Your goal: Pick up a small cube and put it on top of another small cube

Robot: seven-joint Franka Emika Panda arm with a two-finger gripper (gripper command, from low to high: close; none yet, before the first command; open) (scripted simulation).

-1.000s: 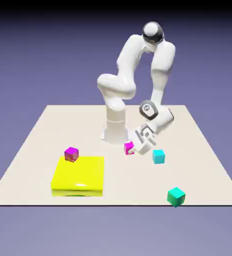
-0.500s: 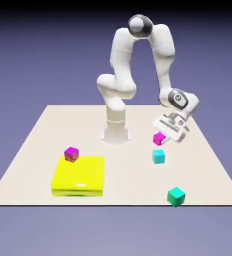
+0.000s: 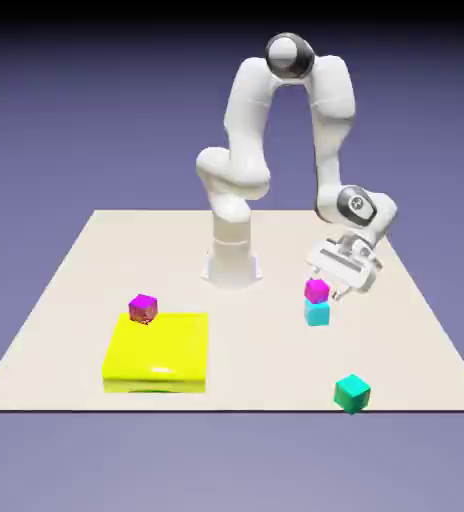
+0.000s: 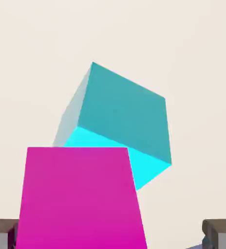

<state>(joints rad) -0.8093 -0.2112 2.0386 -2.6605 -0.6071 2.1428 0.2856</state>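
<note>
1. Exterior view: the pink cube [image 3: 317, 290] sits over the light blue cube [image 3: 317, 314], apparently resting on it, toward the exterior view's right side of the desk [image 3: 261, 360]. The claw [image 3: 326, 284] is spread wide around the pink cube, gripping nothing. The stack looks made, so the main danger I see is in the claw leaving: its tilted fingers reach down beside the pink cube, and a sideways pull could knock it off.

2. Same view: whether the two cubes meet flat all over can't be made out. If the pink one is only partly supported, it might tip or slide. The green cube [image 3: 352, 393], the yellow block [image 3: 157, 352] and the purple cube [image 3: 143, 309] are well apart from the stack and unlikely to interfere.

3. Hand view: the pink cube lies close to the left-hand fingertip [image 4: 3, 234], with a broad gap to the right-hand fingertip [image 4: 221, 234]. Contact on the near side can't be judged. That uneven spacing could make a finger drag the cube during retreat. The light blue cube is turned relative to the pink one, so their edges don't line up; an off-centre perch would leave less margin against a bump. Backing out along the fingers' own direction seems safest.
</note>
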